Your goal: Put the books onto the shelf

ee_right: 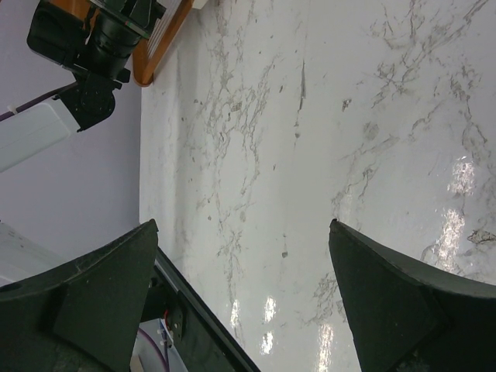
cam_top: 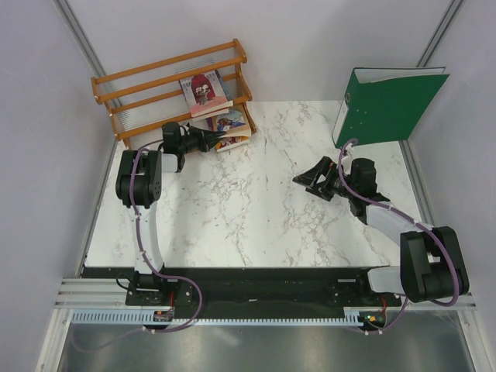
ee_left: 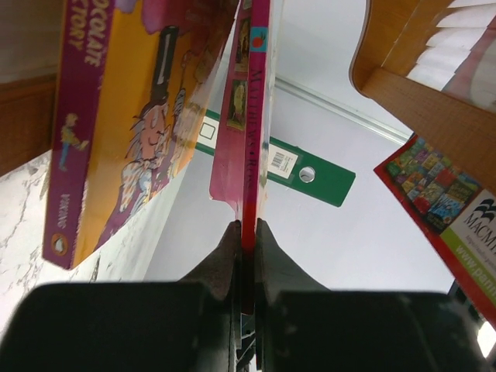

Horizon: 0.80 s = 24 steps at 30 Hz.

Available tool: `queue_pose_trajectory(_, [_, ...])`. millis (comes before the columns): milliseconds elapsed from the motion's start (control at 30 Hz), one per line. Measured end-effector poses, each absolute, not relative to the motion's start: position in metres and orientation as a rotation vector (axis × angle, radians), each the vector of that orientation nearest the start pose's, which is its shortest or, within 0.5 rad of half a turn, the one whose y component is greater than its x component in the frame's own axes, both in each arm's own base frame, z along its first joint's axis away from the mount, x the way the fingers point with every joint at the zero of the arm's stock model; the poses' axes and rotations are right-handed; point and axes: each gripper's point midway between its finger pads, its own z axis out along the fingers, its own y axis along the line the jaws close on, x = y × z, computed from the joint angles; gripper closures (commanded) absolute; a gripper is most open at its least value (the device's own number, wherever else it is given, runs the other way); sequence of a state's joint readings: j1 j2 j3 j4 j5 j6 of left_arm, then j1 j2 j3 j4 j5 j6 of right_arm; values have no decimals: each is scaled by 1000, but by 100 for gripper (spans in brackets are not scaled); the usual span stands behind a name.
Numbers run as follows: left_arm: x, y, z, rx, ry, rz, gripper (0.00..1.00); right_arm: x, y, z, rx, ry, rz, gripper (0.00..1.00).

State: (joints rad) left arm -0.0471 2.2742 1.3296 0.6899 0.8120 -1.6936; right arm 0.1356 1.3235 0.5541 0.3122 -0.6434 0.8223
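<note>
The left hand (cam_top: 211, 138) was pressed together on the edge of a thin red book (ee_left: 252, 116). That book showed its lettered spine and part of its pink cover. This was at the front right end of the shelf (cam_top: 155, 85), where a yellow-purple book (ee_left: 116, 124) leaned beside it, partly cut off. A pink book (cam_top: 205, 93) rested on the shelf's slats. How many more books lay there was hidden behind the left hand. The right hand (cam_top: 314, 180) hung spread over the counter (cam_top: 256, 217), well right of the shelf, holding nothing.
</note>
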Motion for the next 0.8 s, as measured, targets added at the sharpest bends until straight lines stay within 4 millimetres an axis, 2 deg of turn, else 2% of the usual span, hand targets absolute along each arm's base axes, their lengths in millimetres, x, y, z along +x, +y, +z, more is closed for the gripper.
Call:
queue_pose_trajectory(700, [538, -170, 102, -1137, 1916, -1721, 97, 312, 175, 127, 300, 2161, 1240, 2])
queue_pose_trajectory(733, [538, -170, 103, -1132, 1918, -1721, 94, 312, 175, 127, 298, 2161, 1239, 2])
queue_pose_trajectory(767, [539, -170, 103, -1129, 1920, -1721, 84, 312, 175, 127, 298, 2162, 1239, 2])
queue_pose_trajectory(800, [539, -170, 104, -1128, 1922, -1722, 80, 312, 175, 127, 298, 2161, 1238, 2])
